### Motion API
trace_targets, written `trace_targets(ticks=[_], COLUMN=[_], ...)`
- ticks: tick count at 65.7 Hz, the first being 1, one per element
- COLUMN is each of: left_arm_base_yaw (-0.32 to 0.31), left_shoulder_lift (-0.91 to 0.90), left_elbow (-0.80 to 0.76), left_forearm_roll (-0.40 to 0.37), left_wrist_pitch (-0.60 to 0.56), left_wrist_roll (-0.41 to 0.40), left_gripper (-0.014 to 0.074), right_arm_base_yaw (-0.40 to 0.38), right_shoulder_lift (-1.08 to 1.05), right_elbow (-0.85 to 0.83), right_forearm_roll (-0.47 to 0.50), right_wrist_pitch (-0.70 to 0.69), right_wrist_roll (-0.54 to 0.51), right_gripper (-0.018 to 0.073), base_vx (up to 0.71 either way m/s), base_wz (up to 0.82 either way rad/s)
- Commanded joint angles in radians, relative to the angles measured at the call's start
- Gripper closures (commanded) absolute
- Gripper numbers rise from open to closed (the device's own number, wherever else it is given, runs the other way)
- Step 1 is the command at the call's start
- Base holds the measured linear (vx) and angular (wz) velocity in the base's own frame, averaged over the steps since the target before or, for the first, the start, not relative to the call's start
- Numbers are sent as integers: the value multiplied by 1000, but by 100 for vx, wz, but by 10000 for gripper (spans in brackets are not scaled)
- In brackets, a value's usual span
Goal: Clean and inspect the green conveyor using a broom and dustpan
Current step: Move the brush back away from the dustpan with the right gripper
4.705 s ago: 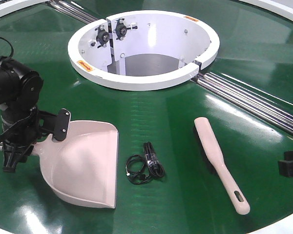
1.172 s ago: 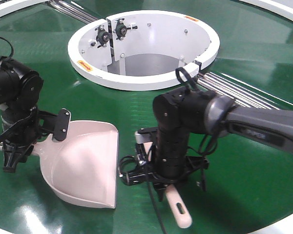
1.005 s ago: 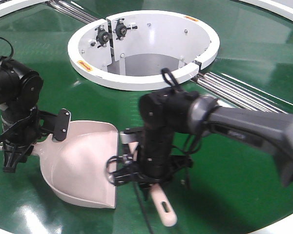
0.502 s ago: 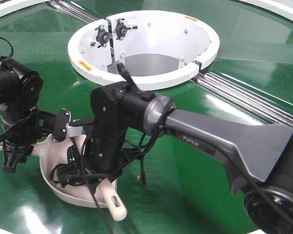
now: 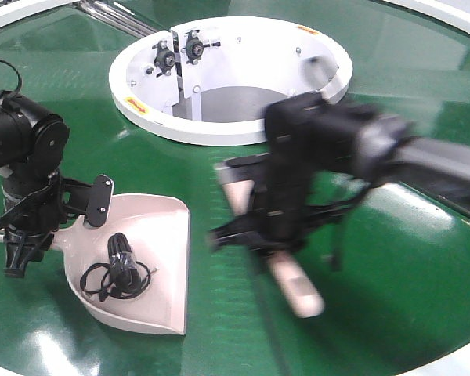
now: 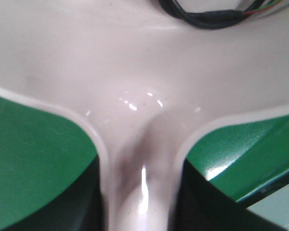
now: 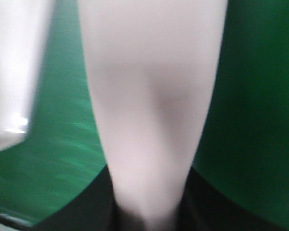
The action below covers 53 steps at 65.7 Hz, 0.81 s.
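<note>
The pale pink dustpan [image 5: 153,258] lies on the green conveyor [image 5: 63,78] at the left, with a coiled black cable [image 5: 117,270] inside it. My left gripper [image 5: 19,243] is shut on the dustpan's handle [image 6: 142,183]; the scoop [image 6: 135,72] and a bit of cable [image 6: 207,17] fill the left wrist view. My right gripper [image 5: 278,247], motion-blurred, is shut on the broom [image 5: 294,286] near the belt's middle, to the right of the dustpan. In the right wrist view the broom [image 7: 149,96] runs straight out from the right gripper [image 7: 149,211].
The white central ring [image 5: 235,133] opens just behind the right arm. Silver rails [image 5: 110,16] run off at the top left. The conveyor's white rim [image 5: 454,356] curves along the near right edge. A blurred pale shape [image 7: 14,72] sits left of the broom.
The right arm, holding the broom, swept left across the belt into the dustpan and has swung back right. The black cable went from the belt into the dustpan. The left arm stayed put.
</note>
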Motion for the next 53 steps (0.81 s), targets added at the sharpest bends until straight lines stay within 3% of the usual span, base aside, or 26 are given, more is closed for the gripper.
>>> trace_targets(ticks=[1, 22, 53], left_arm_base_yaw=[-6, -6, -6], left_shoulder_lift=[-50, -50, -50], left_elbow=[-26, -26, -26], left_forearm_roll=[4, 4, 3], left_wrist_pitch=[33, 33, 33], left_wrist_roll=[-8, -8, -8], left_gripper=[602, 602, 602], right_arm_base_yaw=[-70, -280, -299], right_shoulder_lift=[-137, -284, -286], right_elbow=[67, 341, 469], right_forearm_roll=[-26, -14, -52], right_wrist_pitch=[44, -89, -185], right_wrist_roll=[-57, -165, -208], right_gripper=[561, 561, 561], base_vx=[0, 0, 0], base_wz=[0, 0, 0])
